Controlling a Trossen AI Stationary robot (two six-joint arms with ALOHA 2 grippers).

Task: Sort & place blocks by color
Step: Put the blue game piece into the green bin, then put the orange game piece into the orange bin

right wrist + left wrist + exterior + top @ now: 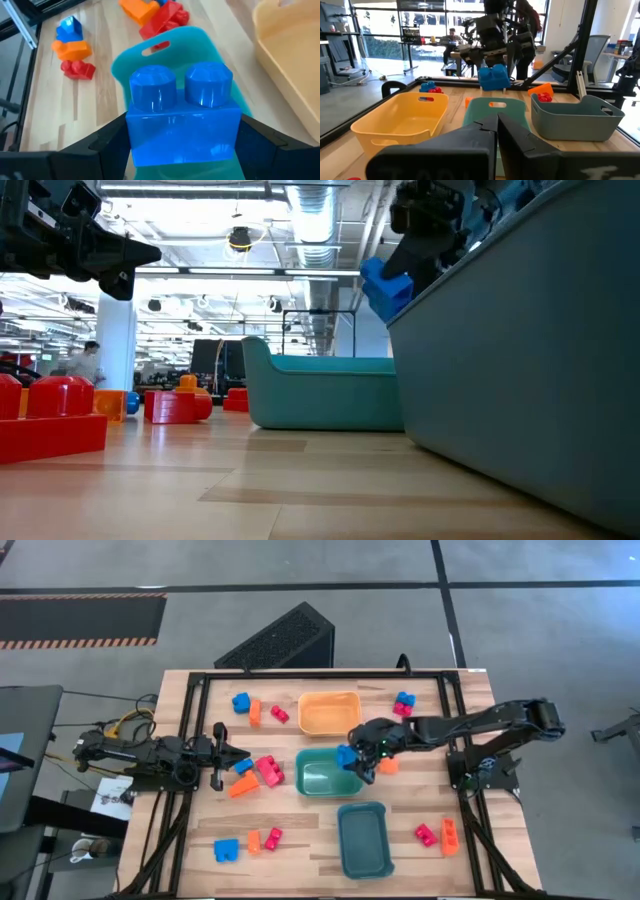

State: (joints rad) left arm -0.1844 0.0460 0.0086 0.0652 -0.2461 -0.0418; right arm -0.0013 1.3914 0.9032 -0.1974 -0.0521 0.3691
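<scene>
Between the right gripper's (pixel 182 135) fingers sits a blue two-stud block (pixel 182 120), clamped on its short ends, long axis running finger to finger, studs up. Directly below the block is the green tray (pixel 312 778); the high view puts the grip over that tray's right rim, not yet over its centre. So the drop target lies straight down and slightly toward the left arm. Judgement: a small shift inward, then release.

Next out, the orange tray (pixel 330 712) sits just beyond the green one, the teal tray (pixel 364 838) on the near side. Both are beside the held block, not under it.

Farther off, the left gripper (pixel 240 752) waits at the table's left edge, fingers pressed together, holding nothing. It is well apart from the trays, so the right arm is the one placed for this move.

Loose blocks stay scattered: a red and orange pair (pixel 258 775) near the left gripper, others at the table's corners.
</scene>
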